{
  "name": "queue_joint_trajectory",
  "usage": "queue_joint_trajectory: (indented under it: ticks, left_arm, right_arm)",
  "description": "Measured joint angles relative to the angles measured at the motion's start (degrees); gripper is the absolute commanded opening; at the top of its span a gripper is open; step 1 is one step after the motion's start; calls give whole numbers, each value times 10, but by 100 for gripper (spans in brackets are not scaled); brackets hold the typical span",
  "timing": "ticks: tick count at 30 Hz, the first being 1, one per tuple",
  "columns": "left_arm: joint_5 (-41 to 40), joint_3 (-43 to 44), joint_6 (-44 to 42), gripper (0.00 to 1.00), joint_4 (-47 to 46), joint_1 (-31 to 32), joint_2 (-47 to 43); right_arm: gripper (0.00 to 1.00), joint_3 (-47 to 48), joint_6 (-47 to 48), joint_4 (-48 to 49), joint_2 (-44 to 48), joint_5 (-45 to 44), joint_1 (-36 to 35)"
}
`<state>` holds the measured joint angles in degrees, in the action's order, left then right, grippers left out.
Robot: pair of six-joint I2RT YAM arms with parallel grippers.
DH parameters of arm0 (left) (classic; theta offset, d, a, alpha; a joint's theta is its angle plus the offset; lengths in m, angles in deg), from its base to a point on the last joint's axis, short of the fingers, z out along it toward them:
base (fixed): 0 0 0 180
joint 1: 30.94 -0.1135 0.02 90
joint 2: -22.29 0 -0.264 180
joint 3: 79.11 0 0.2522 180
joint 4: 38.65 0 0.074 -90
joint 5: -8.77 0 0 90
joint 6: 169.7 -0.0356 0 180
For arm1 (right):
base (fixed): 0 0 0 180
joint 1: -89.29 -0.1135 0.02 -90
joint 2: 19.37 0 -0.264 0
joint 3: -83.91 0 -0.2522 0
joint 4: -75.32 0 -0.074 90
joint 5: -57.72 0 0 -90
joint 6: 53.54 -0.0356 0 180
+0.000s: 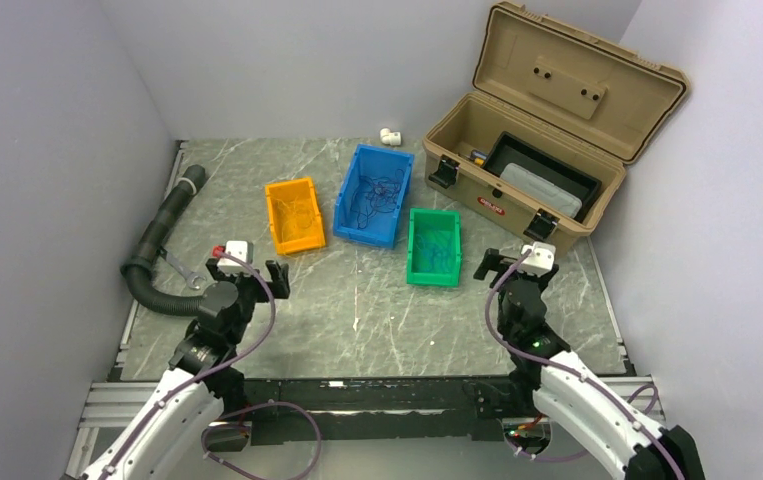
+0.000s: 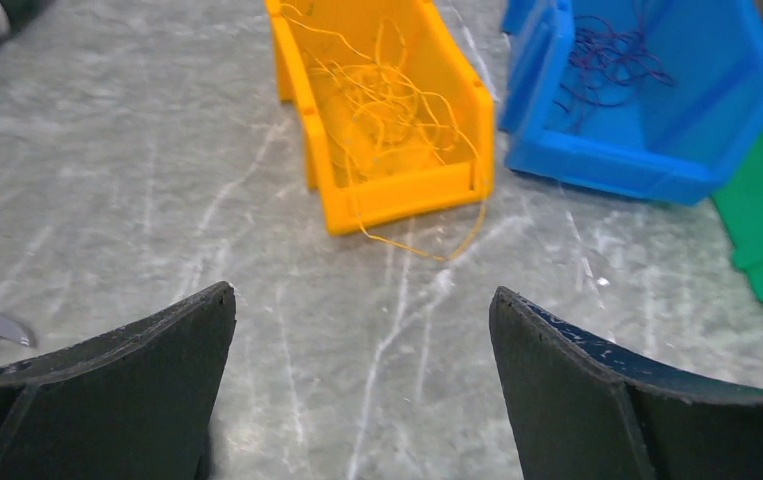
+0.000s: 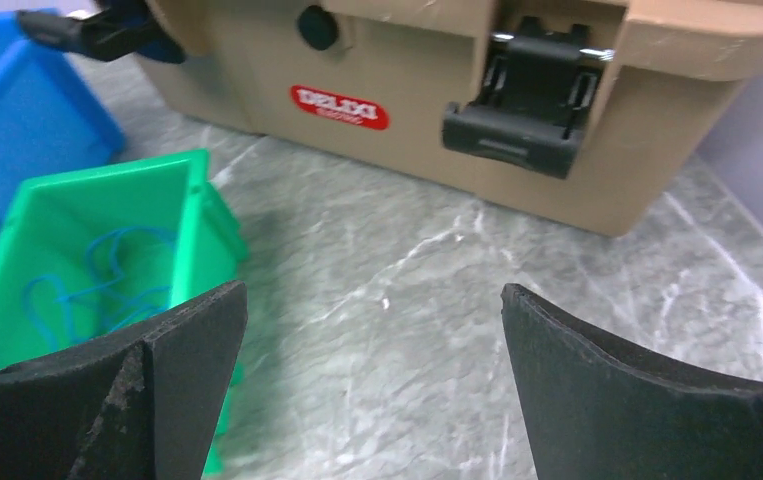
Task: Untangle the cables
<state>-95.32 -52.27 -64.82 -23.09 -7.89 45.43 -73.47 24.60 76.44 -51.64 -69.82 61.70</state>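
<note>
Hovering open and empty, left fingers (image 2: 127, 390) and right fingers (image 3: 147, 390); thin yellow-orange wires (image 2: 377, 100) trail over the orange plastic bin (image 2: 397, 195) lip, so pulling may drag it

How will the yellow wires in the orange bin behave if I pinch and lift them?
Probably floppy: the yellow wires lie in loose curls, one loop drooping over the front wall of the orange bin. Being interlaced, they likely rise as one clump. The small bin may slide or tip with them.
</note>
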Motion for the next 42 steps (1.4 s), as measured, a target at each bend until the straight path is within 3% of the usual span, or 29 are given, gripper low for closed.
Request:
queue_joint_trajectory:
  ticks: [5,11,15,20,23,25,32,36,42]
  left_arm:
    - [-52,-37,-64,99,-106,0,41]
    - [-94,-57,-145,99,-240,-23,144]
    - [-69,-79,-154,98,-334,-96,227]
    - [30,-85,-122,87,-432,-228,334]
    - [75,-63,-109,88,-450,-269,388]
    - [96,-44,-101,95,-451,-285,407]
    - [110,-64,-108,98,-530,-292,393]
    - [96,-64,-110,95,-548,-292,407]
    - [99,-91,-115,99,-694,-298,533]
  right_arm:
    - [93,-35,50,184,-98,-51,28]
    - [99,-70,116,427,-296,-87,67]
    - [100,-72,134,548,-405,-80,105]
    - [100,-72,145,657,-500,-27,148]
    - [100,-56,144,638,-512,22,172]
    - [100,-40,141,635,-517,61,191]
    - [99,5,137,574,-531,166,227]
    - [100,13,136,548,-531,189,234]
    - [100,23,120,520,-531,183,234]
